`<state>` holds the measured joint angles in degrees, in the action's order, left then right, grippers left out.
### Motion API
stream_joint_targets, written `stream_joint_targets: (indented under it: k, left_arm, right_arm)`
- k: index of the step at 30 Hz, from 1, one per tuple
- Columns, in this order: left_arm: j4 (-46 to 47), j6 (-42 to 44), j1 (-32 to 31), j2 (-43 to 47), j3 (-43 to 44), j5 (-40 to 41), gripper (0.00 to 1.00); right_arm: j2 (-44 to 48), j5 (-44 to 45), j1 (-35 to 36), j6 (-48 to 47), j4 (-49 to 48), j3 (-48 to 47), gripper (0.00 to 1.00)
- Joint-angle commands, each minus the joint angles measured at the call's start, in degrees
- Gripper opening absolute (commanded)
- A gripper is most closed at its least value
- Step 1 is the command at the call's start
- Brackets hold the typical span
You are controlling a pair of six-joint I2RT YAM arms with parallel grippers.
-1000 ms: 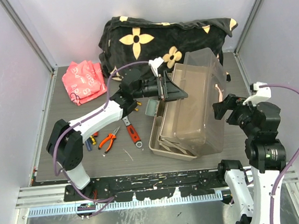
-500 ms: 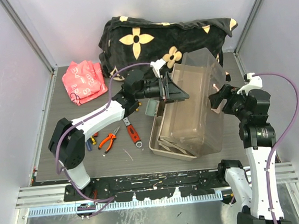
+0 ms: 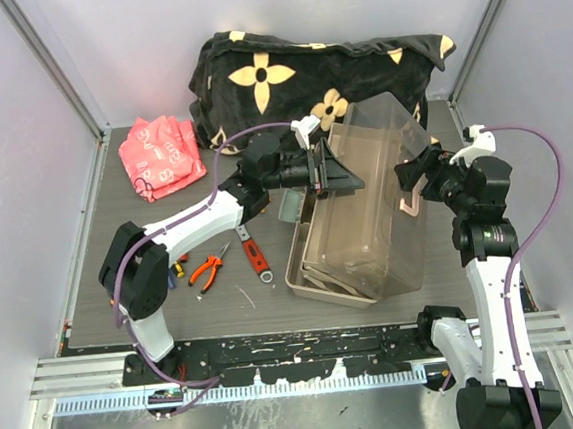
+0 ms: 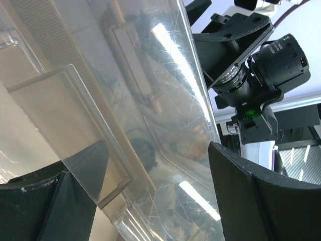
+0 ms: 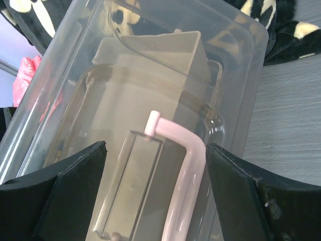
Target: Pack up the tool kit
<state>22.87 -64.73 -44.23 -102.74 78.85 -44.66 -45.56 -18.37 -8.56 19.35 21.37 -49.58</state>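
The tool kit's translucent grey-brown box [image 3: 372, 217] lies open right of centre, its lid tilted up. My left gripper [image 3: 344, 179] is open and straddles the lid's left edge; in the left wrist view the scratched lid wall [image 4: 150, 100] runs between the fingers [image 4: 261, 201] without a visible pinch. My right gripper [image 3: 411, 176] is open at the lid's right side, and the cream handle [image 5: 188, 165] lies between its spread fingers, nearer the right one. Orange-handled pliers [image 3: 208, 270], a red-handled tool [image 3: 255, 257] and a small screwdriver [image 3: 178, 270] lie on the table to the left.
A black flower-patterned blanket [image 3: 304, 72] is bunched along the back, touching the box's far end. A pink bag [image 3: 161, 155] lies at the back left. Grey walls close in both sides.
My right gripper has moved down and left to the lid's handle, its jaws narrowing slightly. The left gripper has stayed at the lid's edge.
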Motion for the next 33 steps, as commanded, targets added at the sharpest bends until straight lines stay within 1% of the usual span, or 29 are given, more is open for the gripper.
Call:
stream_joint_targets:
  k: [1,12,18,28,33]
  left_arm:
    - [5.9,0.3,-1.7,0.4,4.5,-1.1,0.82]
    - [5.5,0.8,-2.2,0.8,5.0,-1.4,0.82]
    - [5.6,0.9,-2.2,1.2,4.7,-1.4,0.82]
    - [5.6,1.2,-2.2,2.0,4.2,-1.5,0.82]
    - [5.6,1.3,-2.2,1.9,4.2,-1.4,0.82]
  right_arm:
    - [-2.9,-6.1,0.7,0.4,-1.1,1.8,0.85]
    - [-9.0,-7.8,0.7,1.0,-5.8,1.1,0.85]
    - [-11.7,-7.3,0.7,1.9,-8.9,1.3,0.85]
    - [-17.7,-7.7,0.7,2.6,-12.5,-0.6,0.85]
    - [-21.0,-8.1,0.7,2.8,-13.5,-3.3,0.85]
